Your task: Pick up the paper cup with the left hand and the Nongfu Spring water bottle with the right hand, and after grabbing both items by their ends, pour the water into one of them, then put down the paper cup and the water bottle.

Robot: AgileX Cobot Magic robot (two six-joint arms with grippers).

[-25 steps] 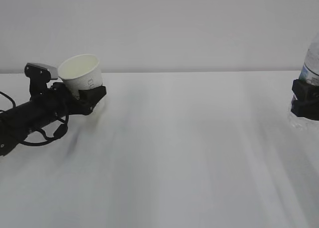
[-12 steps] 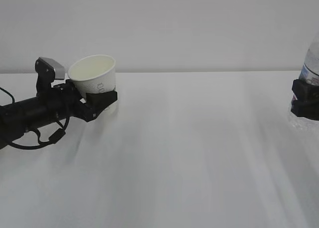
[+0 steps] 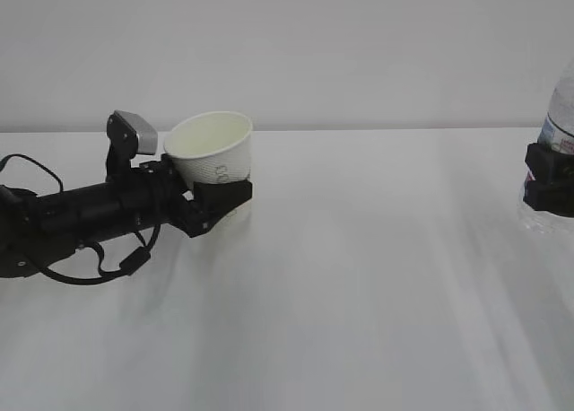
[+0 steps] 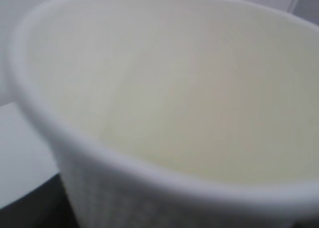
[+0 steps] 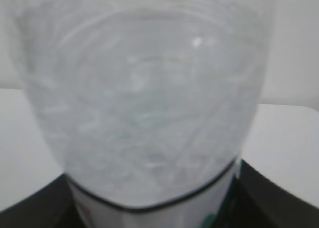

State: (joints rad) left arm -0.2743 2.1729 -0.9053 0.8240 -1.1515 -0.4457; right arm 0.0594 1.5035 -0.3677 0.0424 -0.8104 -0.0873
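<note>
A: Largest items?
B: White table [image 3: 359, 294]; left hand [image 3: 218, 200] low at left, jaws clamped on the tilted paper cup [image 3: 213, 151].
A: And at right?
B: Right hand [image 3: 549, 179] grips the Nongfu Spring water bottle [image 3: 560, 115], at the frame edge.

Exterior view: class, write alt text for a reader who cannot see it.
A black robot arm's left gripper holds a white paper cup, tilted, above a white table. At the right edge, the right gripper clasps a clear water bottle.
</note>
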